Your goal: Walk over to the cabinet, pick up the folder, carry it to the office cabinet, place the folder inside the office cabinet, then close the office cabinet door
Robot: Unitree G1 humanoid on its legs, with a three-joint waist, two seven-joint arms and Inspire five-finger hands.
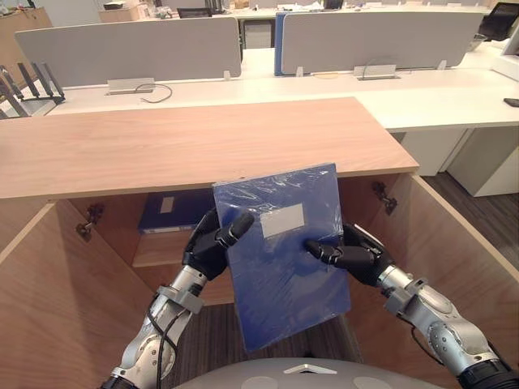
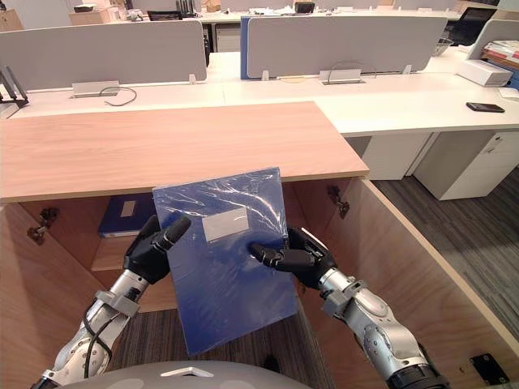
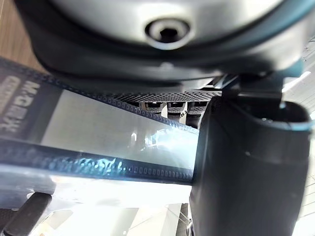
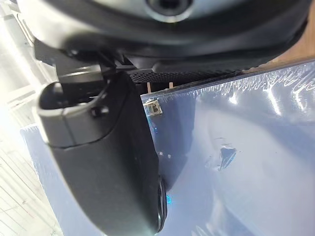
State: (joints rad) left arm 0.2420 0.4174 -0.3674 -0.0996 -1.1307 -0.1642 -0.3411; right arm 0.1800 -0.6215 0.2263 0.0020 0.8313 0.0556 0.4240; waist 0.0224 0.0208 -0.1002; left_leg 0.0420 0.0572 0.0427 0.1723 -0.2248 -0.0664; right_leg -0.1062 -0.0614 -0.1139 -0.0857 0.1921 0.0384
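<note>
A blue folder (image 1: 284, 259) in shiny plastic wrap, with a white label, is held upright in front of the open wooden cabinet (image 1: 186, 146). My left hand (image 1: 209, 243) grips its left edge, thumb on the front cover. On the right edge my right hand (image 1: 350, 253) pinches it, thumb lying across the cover. The wrist views show the wrapped folder (image 4: 246, 157) pressed against each thumb (image 3: 246, 172). Both cabinet doors (image 1: 470, 259) stand swung out toward me. A second blue folder (image 1: 174, 211) lies flat on the inner shelf.
Behind the cabinet stretch white desks (image 1: 422, 89) with grey divider screens (image 1: 138, 49). A router with black antennas stands at the far left. A dark phone (image 2: 485, 107) lies on the right desk. Grey carpet (image 2: 486, 219) shows to the right.
</note>
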